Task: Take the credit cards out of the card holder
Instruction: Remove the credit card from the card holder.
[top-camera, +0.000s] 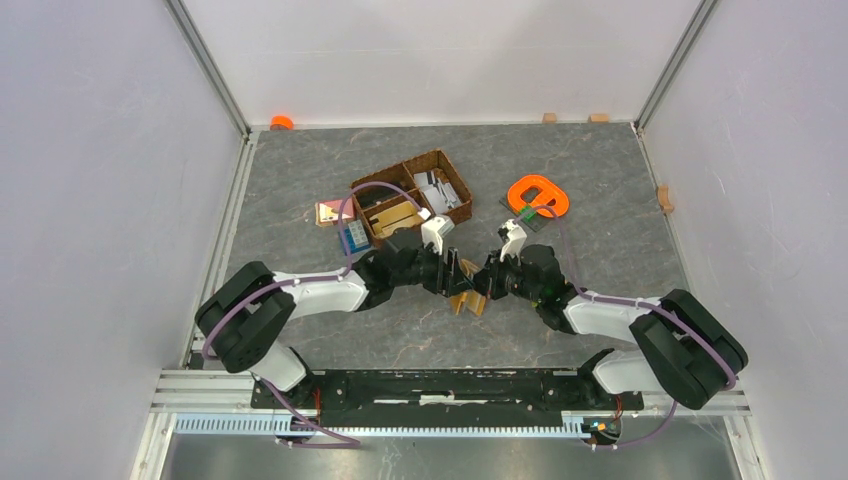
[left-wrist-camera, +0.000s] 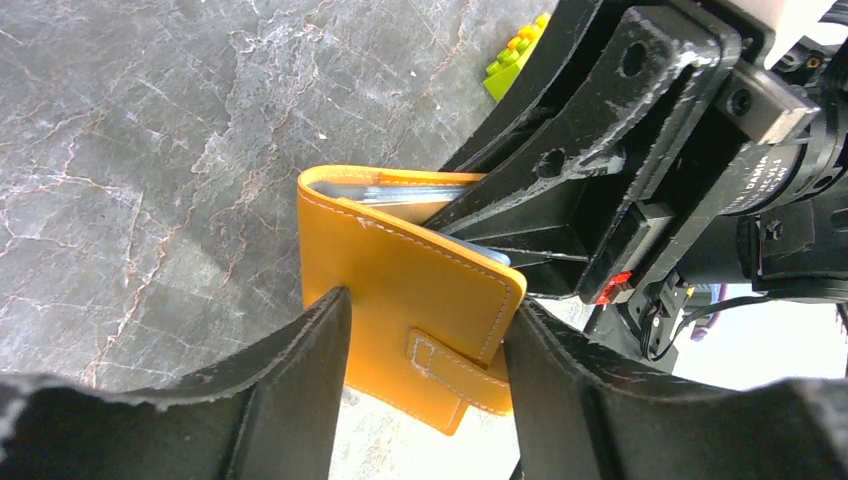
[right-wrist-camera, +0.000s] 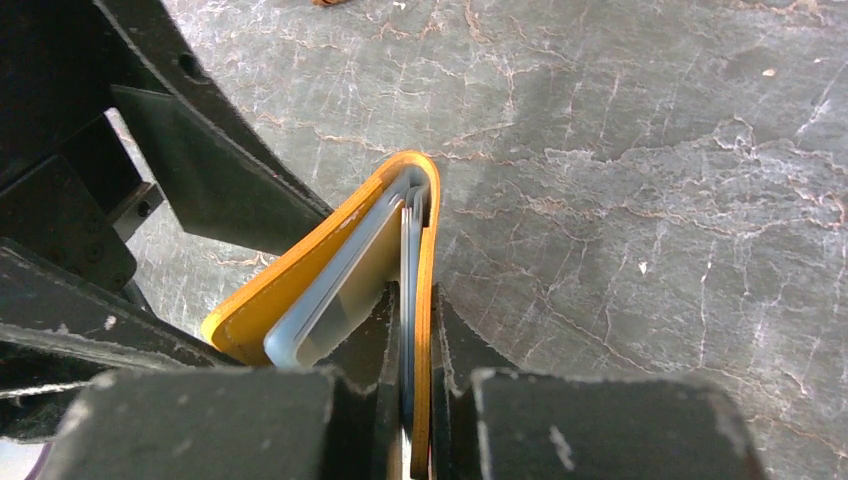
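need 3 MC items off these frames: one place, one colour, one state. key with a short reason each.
1. In the top view, where is the orange ring relative to the basket? A) inside it B) to its right C) under it
2. Outer colour of the card holder? A) black B) light green C) mustard-orange
3. State of the right gripper? A) shut on one leaf of the card holder B) wide open over bare table C) holding the ring
Key: 1 B, it lies clear of the basket, on its right. 2 C, both wrist views show the orange cover. 3 A, its fingers pinch one leaf in the right wrist view.
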